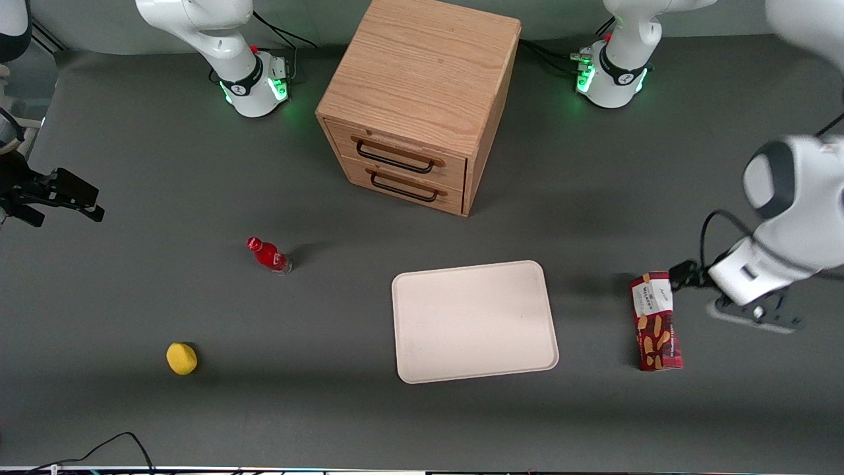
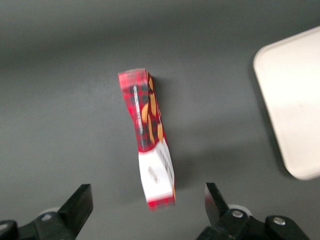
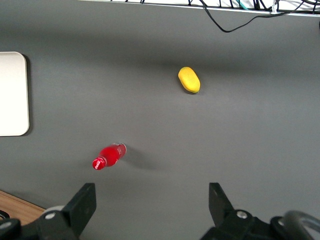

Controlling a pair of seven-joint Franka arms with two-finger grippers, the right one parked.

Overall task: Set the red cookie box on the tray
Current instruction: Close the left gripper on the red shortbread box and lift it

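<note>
Nearest the front camera, the tray (image 1: 475, 321) lies flat on the desk (image 1: 264, 409). Beside it, toward the working arm's end, the red cookie box (image 1: 655, 322) rests apart from it. Above the box's white-label end hovers the hand (image 2: 147, 210), fingers spread wide, holding nothing.

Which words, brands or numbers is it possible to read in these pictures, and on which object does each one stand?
None can be read.
Red cookie box: dark print on its white label panel, too blurred.
Red bottle: white label mark, too small.
The tray is blank; the gripper, open above the box, shows no marking.
</note>
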